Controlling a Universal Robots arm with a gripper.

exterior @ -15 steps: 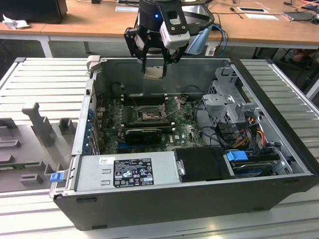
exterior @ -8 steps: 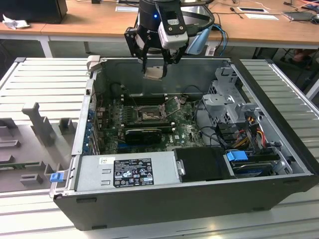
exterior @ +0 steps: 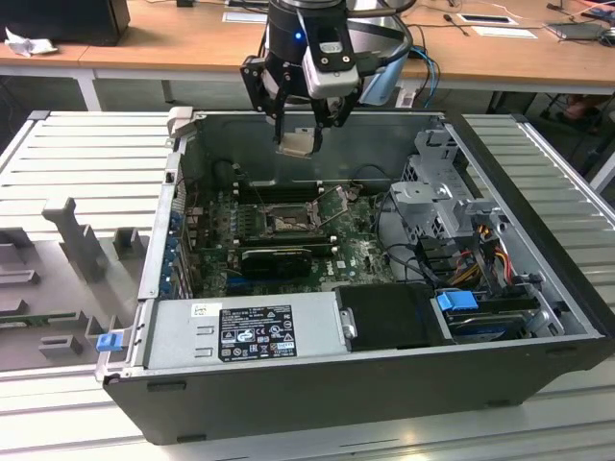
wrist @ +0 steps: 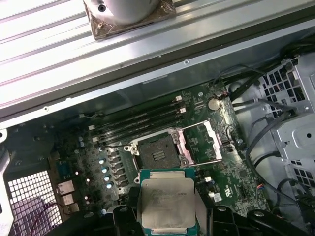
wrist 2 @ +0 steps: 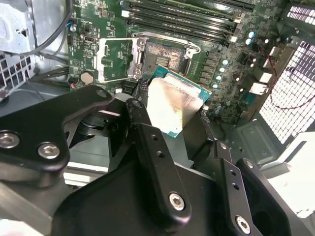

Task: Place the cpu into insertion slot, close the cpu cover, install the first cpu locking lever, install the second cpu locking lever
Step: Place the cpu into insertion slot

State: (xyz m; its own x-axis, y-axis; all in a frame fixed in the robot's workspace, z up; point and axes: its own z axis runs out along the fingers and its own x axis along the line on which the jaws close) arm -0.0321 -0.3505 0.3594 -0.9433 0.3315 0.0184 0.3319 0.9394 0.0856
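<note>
My black two-fingered hand [exterior: 297,134] is clamped on the cpu [wrist: 166,204], a small flat square chip, pale silvery-beige with a green edge, and a finger [wrist 2: 147,142] presses against each of two opposite sides. In the exterior view I hold it in the air over the back part of the open black computer case [exterior: 384,394], about level with the case's upper rim and well above the board. Below it lies the green motherboard [wrist: 231,182]. On the board the insertion slot [wrist: 157,152], a square socket with a dark centre and silvery metal rim, sits bare with nothing in it. The cpu cover [wrist: 202,142], a thin square silvery metal frame with a cut-out centre, is swung open and lies just beside the socket, hinged along one of its edges. Past the socket run the long black memory slots [wrist: 138,123], side by side. The case lies on its side on a ribbed silver-grey metal desk [exterior: 86,154], and a pale wooden desk [exterior: 173,38] stands behind it in the exterior view.
</note>
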